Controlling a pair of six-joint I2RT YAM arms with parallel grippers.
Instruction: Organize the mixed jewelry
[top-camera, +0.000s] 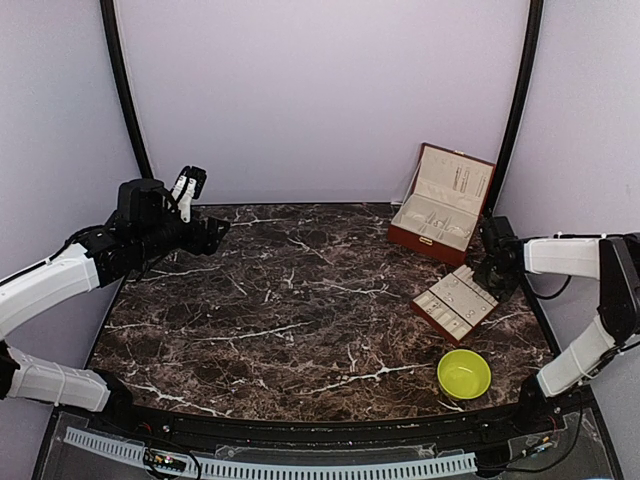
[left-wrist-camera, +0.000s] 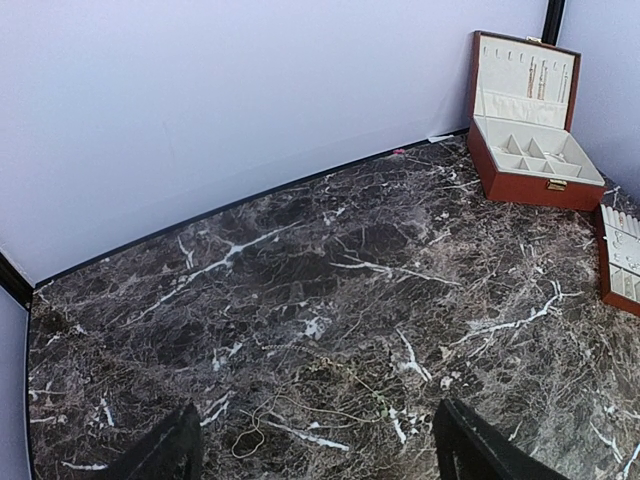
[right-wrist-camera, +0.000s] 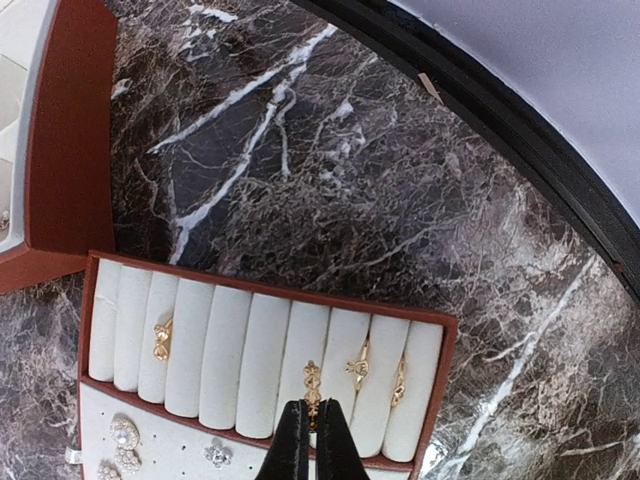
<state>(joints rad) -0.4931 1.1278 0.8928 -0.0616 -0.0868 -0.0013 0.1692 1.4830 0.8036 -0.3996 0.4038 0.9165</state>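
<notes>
Fingers (right-wrist-camera: 293, 448) of the right gripper (right-wrist-camera: 311, 408) were pressed together, their tips at a gold ring (right-wrist-camera: 312, 382) seated between the rolls of the ring tray (right-wrist-camera: 432, 335) (whether they pinched it I could not tell). Seating rings seemed the step in hand. The left gripper (top-camera: 187, 186) hung raised, jaws wide apart, over the marble table (left-wrist-camera: 300, 250), where a thin chain loop (left-wrist-camera: 250, 438) lay loose; lifting it would likely call for a low, careful pinch.

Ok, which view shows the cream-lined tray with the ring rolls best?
The right wrist view: the tray fills the lower frame, with rings tucked in its rolls and studs below them. The top view shows the whole tray but small, its contents unreadable; the left wrist view catches only its edge at the right border.
</notes>
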